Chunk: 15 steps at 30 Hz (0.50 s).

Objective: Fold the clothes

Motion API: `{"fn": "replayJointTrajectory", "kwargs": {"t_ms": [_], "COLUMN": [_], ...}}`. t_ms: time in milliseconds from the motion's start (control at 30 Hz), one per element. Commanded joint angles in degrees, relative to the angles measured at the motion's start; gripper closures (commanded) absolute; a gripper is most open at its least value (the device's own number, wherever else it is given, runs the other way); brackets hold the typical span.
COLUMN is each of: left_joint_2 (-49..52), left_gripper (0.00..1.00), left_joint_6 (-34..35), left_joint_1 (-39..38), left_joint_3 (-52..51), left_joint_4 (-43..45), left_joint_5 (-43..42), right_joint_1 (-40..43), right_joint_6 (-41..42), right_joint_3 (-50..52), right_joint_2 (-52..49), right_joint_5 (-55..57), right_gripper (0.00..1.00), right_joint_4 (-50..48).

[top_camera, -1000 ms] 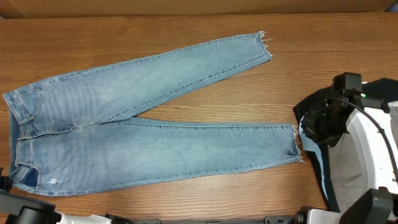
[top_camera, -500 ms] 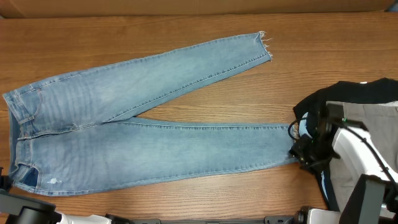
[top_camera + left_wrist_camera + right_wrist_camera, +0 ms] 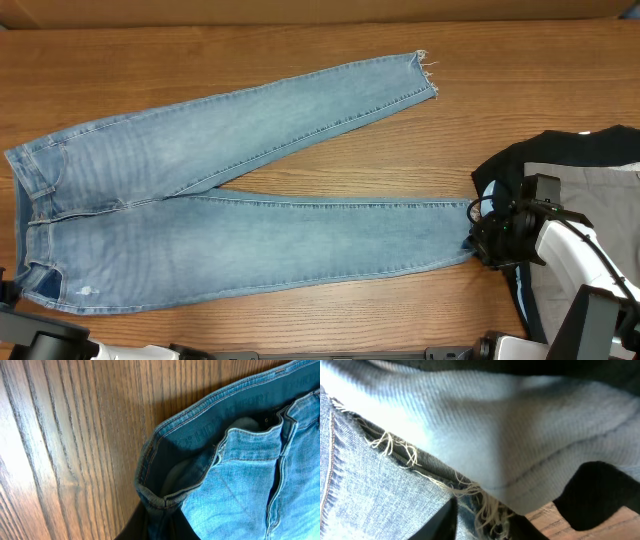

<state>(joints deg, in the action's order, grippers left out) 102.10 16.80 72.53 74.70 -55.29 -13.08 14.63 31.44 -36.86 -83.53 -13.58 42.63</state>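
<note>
Wooden table (image 3: 300,330) with jeans (image 3: 230,200) spread flat, waist at the left, legs running right.
Left gripper (image 3: 148,527) is closed at the waistband corner, apparently pinching it. Right gripper (image 3: 479,238) sits at the nearer leg's frayed hem beside a dark garment (image 3: 585,150), and I cannot tell whether it has clamped.

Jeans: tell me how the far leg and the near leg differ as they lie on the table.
The far leg slants away to the right; the near leg runs almost level. The far leg's hem lies free on the table, while the near leg's hem is at the right gripper, beside a dark garment. Both are flat, light-blue denim with frayed hems.
</note>
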Motion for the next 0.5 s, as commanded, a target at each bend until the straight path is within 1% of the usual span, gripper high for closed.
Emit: {"fn": "replayJointTrajectory", "kwargs": {"t_ms": [0, 133, 233, 300, 333, 467], "left_joint_2": [-1.86, -1.86, -1.86, -1.86, -1.86, -1.88], "left_gripper": [0.91, 0.90, 0.90, 0.92, 0.96, 0.96], "left_joint_6": [-0.07, -0.07, -0.07, -0.07, -0.07, -0.39], "left_joint_1": [0.20, 0.20, 0.20, 0.20, 0.20, 0.22], "left_joint_3": [1.29, 1.29, 1.29, 1.29, 1.29, 1.31], "left_joint_4": [0.09, 0.24, 0.24, 0.22, 0.20, -0.15], "left_joint_5": [-1.77, -1.77, -1.81, -1.92, -2.05, -4.02], "right_joint_1": [0.22, 0.24, 0.24, 0.24, 0.24, 0.24], "right_joint_6": [-0.33, -0.35, -0.44, -1.84, -2.56, -3.93], "right_joint_3": [2.58, 2.47, 1.36, -0.39, -1.55, -7.58], "right_joint_2": [-1.68, -1.66, -1.66, -1.66, -1.64, -0.85], "right_joint_5": [0.52, 1.16, 2.58, 3.28, 3.50, 3.45], "right_gripper": [0.74, 0.83, 0.85, 0.87, 0.88, 0.93], "right_joint_4": [-0.61, 0.39, 2.27, 4.48, 5.88, 12.72]}}
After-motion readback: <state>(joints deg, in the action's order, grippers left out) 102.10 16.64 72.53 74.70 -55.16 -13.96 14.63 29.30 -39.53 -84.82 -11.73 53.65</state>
